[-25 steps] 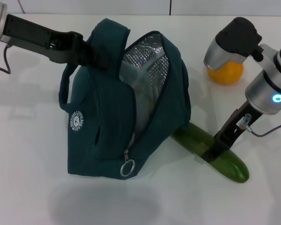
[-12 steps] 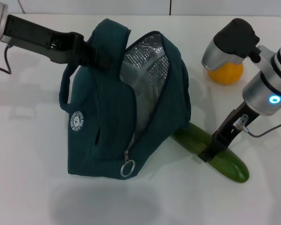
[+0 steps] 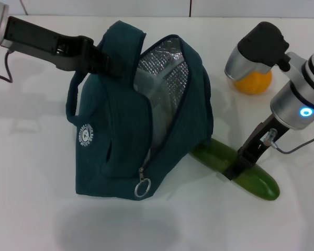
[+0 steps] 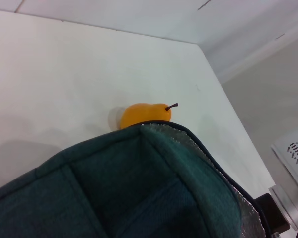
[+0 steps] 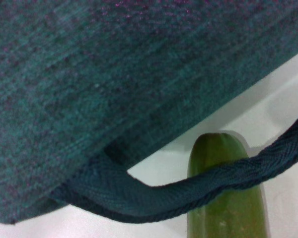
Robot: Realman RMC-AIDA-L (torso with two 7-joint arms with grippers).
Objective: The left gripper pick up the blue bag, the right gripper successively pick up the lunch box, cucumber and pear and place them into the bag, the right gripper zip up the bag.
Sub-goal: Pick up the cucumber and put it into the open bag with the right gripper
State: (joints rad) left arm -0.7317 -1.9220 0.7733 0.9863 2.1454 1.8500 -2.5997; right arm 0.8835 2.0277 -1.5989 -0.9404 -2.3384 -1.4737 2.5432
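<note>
Right end effector (image 3: 234,170) closed slightly on smooth dark-green cucumber (image 3: 251,180), clasping it | left end effector (image 3: 105,61) holding blue bag (image 3: 120,141)

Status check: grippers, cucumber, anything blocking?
Left gripper shut on blue bag handle, bag open. Right gripper down on cucumber on table. Cucumber's far end beside bag, handle strap across it. Pear behind right arm.

The bag (image 3: 141,115) hides the cucumber's (image 3: 240,172) ten-o'clock end; an arm joint covers the pear's (image 3: 253,82) top; the lunch box inside cannot be made out.
</note>
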